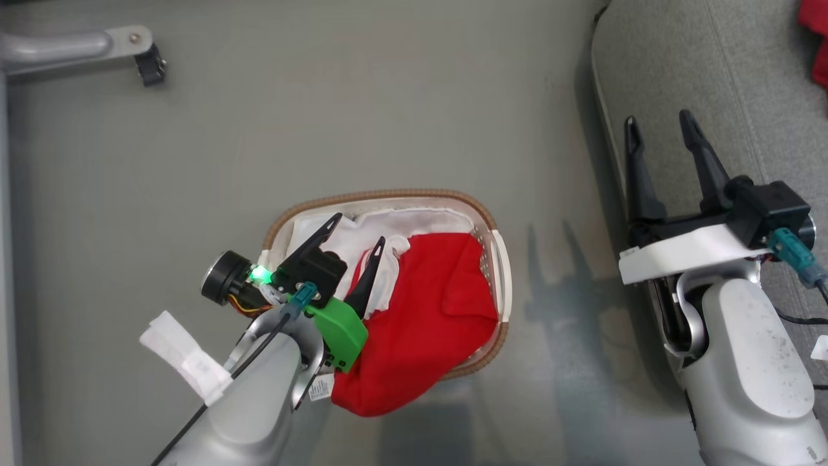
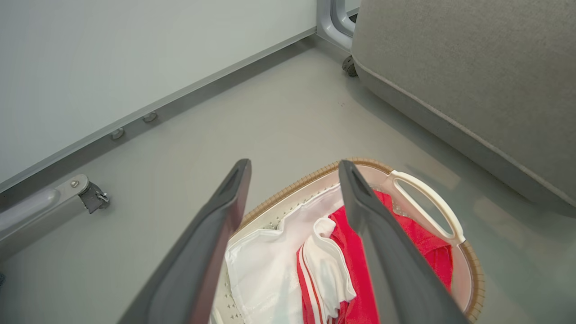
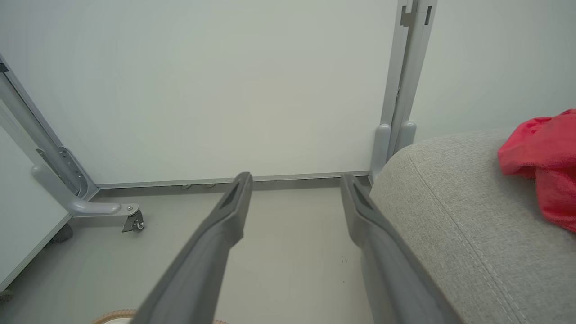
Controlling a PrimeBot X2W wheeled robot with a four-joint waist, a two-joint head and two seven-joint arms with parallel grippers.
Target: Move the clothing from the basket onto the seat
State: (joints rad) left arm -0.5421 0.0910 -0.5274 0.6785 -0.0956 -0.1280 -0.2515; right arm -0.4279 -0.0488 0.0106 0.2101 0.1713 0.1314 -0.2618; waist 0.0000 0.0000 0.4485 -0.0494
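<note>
The white basket (image 1: 503,272) with a brown woven rim stands on the floor, holding red clothing (image 1: 433,304) that spills over its near edge; white trim and the white liner lie at its left. My left gripper (image 1: 358,231) hovers open over the basket's left part, fingers apart, nothing between them; the left wrist view has the basket (image 2: 425,198) and red clothing (image 2: 360,270) just below my left gripper (image 2: 292,166). My right gripper (image 1: 660,129) is open above the edge of the grey seat (image 1: 744,84). A second piece of red clothing (image 3: 546,157) lies on the seat (image 3: 450,216).
A wheeled grey frame leg (image 1: 84,48) stands on the floor at the far left. A white wall panel with a grey post (image 3: 405,90) stands behind the seat. A white tag (image 1: 184,356) hangs off my left forearm.
</note>
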